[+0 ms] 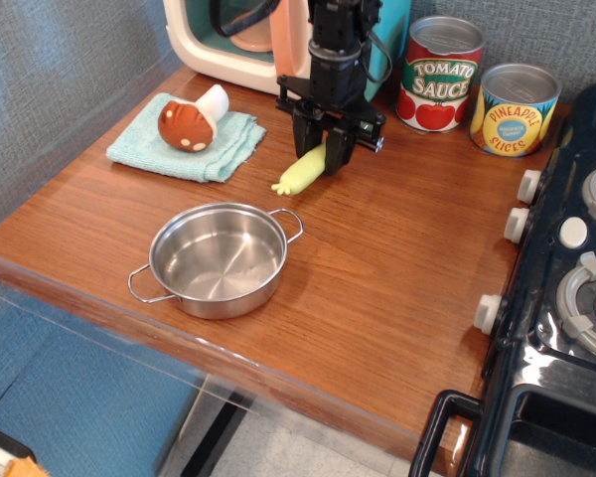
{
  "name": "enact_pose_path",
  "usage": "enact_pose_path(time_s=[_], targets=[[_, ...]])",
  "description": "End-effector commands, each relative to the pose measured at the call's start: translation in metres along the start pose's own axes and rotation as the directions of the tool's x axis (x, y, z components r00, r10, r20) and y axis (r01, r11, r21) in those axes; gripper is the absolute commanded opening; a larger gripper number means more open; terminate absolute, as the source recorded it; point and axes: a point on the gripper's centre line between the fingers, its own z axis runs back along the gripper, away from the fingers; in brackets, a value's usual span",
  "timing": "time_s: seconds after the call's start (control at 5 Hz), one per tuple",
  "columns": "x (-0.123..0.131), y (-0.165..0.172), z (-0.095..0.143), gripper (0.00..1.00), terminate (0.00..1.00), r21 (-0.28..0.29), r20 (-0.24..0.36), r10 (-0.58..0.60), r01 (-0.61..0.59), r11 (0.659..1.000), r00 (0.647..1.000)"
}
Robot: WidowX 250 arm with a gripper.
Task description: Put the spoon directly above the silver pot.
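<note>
Your wooden surface (pixel 377 288) fills the middle of the frame, with a black stove (pixel 566 298) along its right edge and a toy microwave (pixel 248 40) at the top. The silver pot (pixel 218 259) sits left of centre, low in the frame. Above it, slightly right, your pincer (pixel 321 149) is clamped on the spoon (pixel 303 171), whose yellow-green handle slants down-left, its tip at or near the wood. Two tins (pixel 477 89) stand upper right.

I count one spoon (pixel 304 171), one silver pot (pixel 218 259), two tins (pixel 439 74) (pixel 518 108), one toy mushroom (pixel 191 120), one teal cloth (pixel 187 138), one toy microwave (pixel 246 35).
</note>
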Motion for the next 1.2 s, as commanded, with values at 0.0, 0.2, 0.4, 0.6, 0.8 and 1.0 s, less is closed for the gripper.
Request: enact_pose_path(time_s=[0.0,0.2,0.4,0.6,0.8,1.0], targets=[[0.004,0.006,0.02,1.0,0.0,0.012,0.045,-0.005,0.004,1.0,0.999],[0.0,0.006,0.037,1.0,0.0,0.012,0.092,-0.009,0.008,1.0,0.996],[-0.006,0.005,0.065,1.0,0.0,0.004,0.14,-0.014,0.014,1.0,0.99],[-0.011,0.003,0.081,1.0,0.0,-0.005,0.182,-0.02,0.021,1.0,0.983],[-0.015,0.001,0.078,1.0,0.0,-0.015,0.165,-0.028,0.031,0.999,0.986],[-0.015,0.001,0.078,1.0,0.0,-0.015,0.165,-0.028,0.031,0.999,0.986]])
